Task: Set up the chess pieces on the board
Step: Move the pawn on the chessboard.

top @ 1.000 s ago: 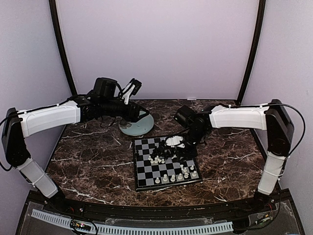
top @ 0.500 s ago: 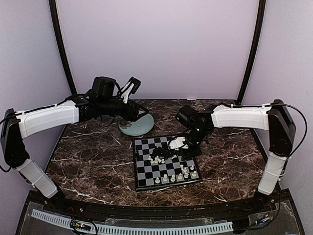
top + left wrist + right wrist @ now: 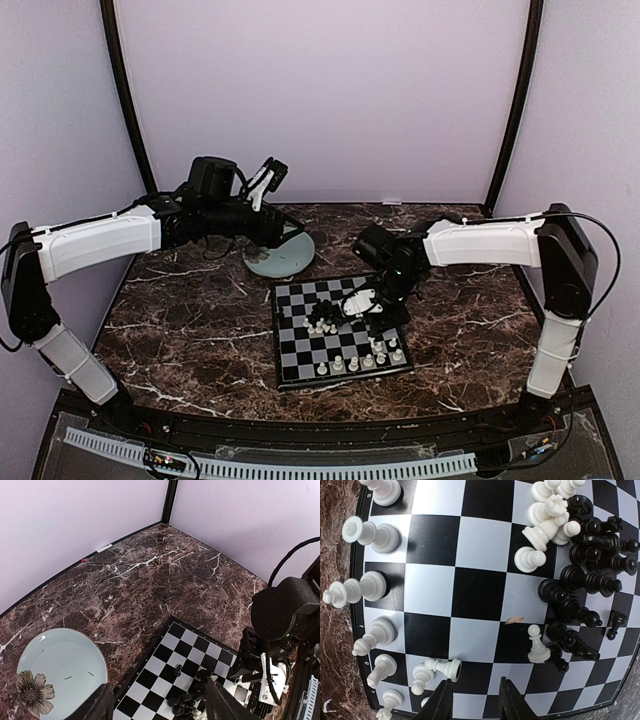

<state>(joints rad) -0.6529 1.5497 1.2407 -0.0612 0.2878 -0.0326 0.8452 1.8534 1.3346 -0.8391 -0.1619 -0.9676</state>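
Top view: the board lies mid-counter, at 5 o'clock from the plate. White pieces line its 6 o'clock edge, and black pieces are heaped near its middle. The right claw hangs low over the board's 3 o'clock side. The left claw is held high above the plate, at 11 o'clock from the board.

Left wrist view: the left claw is spread wide and holds nothing. The plate sits at 8 o'clock, the board at 5 o'clock.

Right wrist view: the right claw is partly open with nothing between its fingers, over the board's 6 o'clock edge. A toppled pawn lies just beside one finger. White pieces stand along the 9 o'clock edge. The black heap is at 3 o'clock, with a white cluster at 1 o'clock.
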